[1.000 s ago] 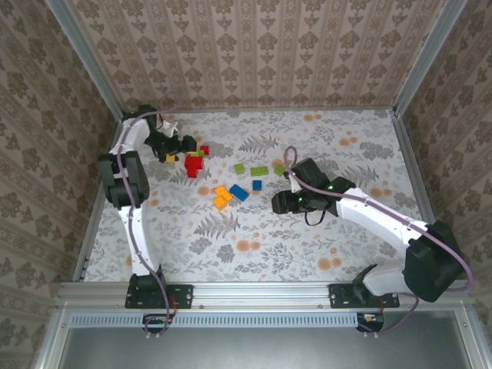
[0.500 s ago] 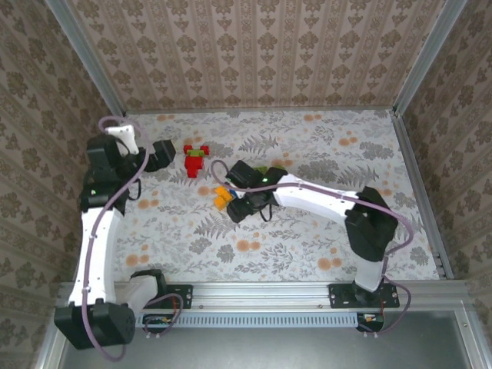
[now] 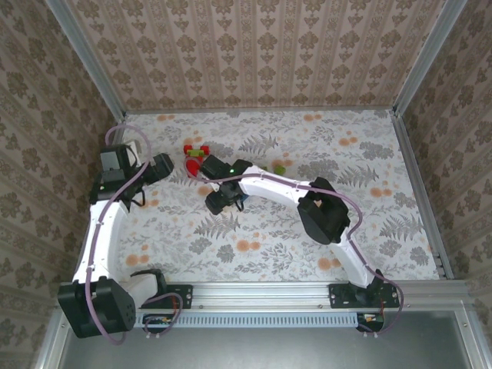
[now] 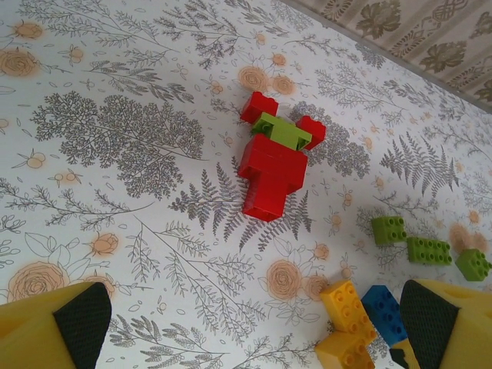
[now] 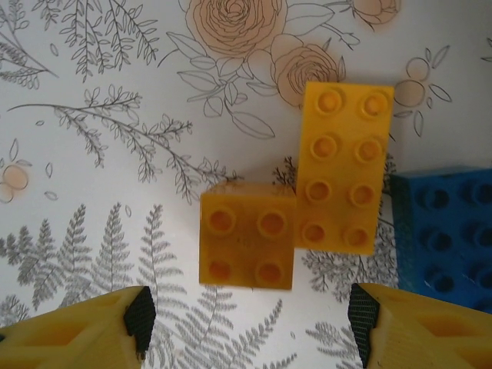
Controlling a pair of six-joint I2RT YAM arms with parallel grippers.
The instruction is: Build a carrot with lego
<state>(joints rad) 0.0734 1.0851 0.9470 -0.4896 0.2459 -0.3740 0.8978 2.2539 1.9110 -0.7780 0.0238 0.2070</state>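
**A:** Checking the grip plan, quick. Where's the lego?

**B:** Loose on the table (image 3: 261, 261), left of centre. Under my right wrist camera there's a square orange brick (image 5: 246, 240). An oblong yellow brick (image 5: 346, 165) sits just beside it, edges touching. A blue brick (image 5: 446, 231) is on the oblong one's far side. My left wrist camera shows a red-and-green cluster (image 4: 273, 165) and green bricks (image 4: 429, 250) off to one side.

**A:** Carrot?

**B:** Not built, I'd say. The orange and yellow pieces lie flat, studs up, the square one taller, maybe two stacked.

**A:** Jaws?

**B:** Right jaws released, spread over the square brick, nothing between them. Left jaws wide apart and empty, looking down at the red cluster.

**A:** How will a brick handle?

**B:** My guess is light, rigid, glossy plastic. It won't deform, but it could skid on the table or pop out if I pinch a corner. I'd take the square brick across two flat opposite walls, low down and clear of the studs. One wall is against the oblong brick, so a pad there may shove it. The free pair of walls looks safer.
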